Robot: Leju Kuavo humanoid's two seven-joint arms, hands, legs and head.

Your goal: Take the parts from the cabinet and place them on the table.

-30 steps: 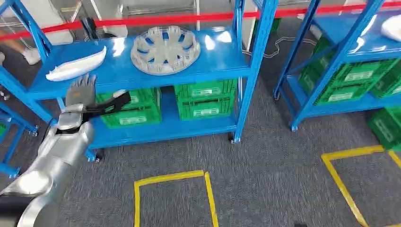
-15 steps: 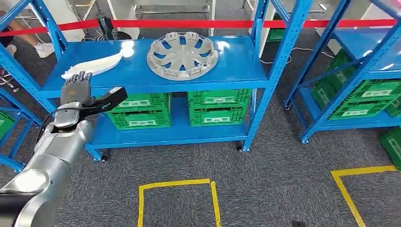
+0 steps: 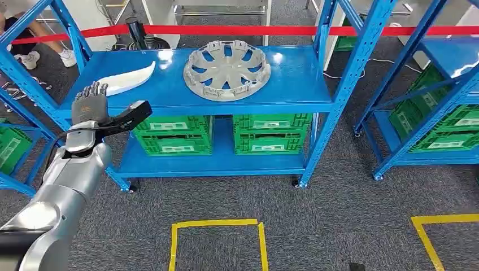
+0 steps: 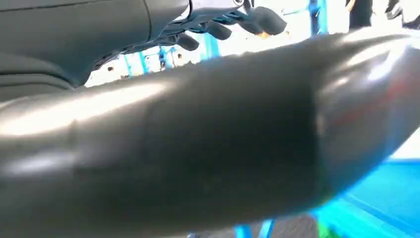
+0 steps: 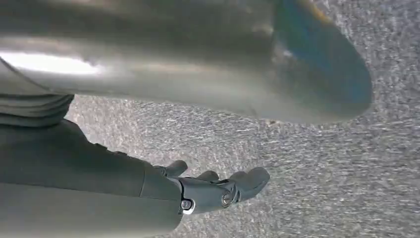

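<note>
Reaching toward the shelf (image 3: 169, 93), the left hand (image 3: 93, 107) holds nothing, fingers spread, near the white part (image 3: 130, 79). Hubcap (image 3: 227, 69) sits beside it. Right hand (image 5: 218, 191) hangs empty, fingers loosely apart.

Left hand (image 3: 93, 107) raised, fingers (image 3: 97, 89) spread; right hand (image 5: 218, 191) hangs empty, loosely curled.
</note>
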